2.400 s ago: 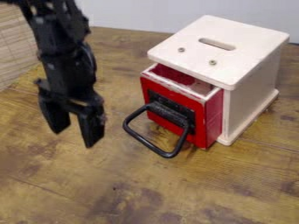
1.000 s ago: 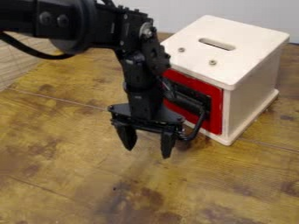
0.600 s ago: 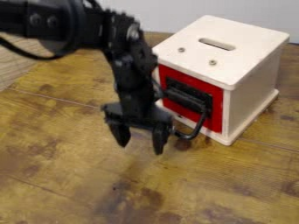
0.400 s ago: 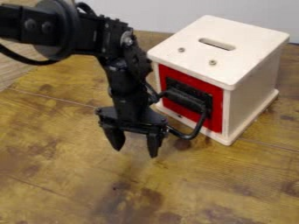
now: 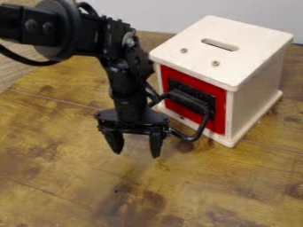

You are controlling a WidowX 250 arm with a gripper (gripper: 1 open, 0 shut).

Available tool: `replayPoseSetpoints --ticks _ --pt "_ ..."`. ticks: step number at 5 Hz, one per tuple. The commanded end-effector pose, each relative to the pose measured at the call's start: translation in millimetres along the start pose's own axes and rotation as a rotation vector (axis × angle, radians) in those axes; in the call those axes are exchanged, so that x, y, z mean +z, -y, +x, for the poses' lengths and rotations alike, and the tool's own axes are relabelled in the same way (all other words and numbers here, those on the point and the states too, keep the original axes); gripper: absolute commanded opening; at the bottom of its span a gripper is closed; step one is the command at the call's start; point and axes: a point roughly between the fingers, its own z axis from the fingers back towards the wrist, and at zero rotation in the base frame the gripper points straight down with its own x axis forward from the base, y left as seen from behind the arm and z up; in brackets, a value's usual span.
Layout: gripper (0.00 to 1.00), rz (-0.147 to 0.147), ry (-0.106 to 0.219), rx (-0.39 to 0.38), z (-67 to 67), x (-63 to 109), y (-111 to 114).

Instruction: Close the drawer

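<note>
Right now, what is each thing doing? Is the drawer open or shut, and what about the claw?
Drawer: pushed in, its red front about level with the cabinet face.
Handle: black loop sticking out from the drawer front, drooping toward the table.
Gripper: open, pointing down, holding nothing, just left of the handle.
Cabinet: upright on the table, slot on top.
Table: bare, worn wood.

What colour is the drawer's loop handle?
Black, on the red drawer; handle shows in the camera view.
</note>
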Motion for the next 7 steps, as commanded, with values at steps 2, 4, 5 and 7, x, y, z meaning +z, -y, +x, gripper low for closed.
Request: replayPoseSetpoints --ticks 2,4,5,7 --pt "1.0 -0.016 0.09 0.105 6.1 23.8 13.8" --pt "1.0 -0.027 0.103 0.095 4.8 24.7 20.8" --pt "1.0 -0.034 0.108 0.076 5.6 25.6 20.2" --pt "1.0 -0.037 0.127 0.017 9.6 34.5 9.0"
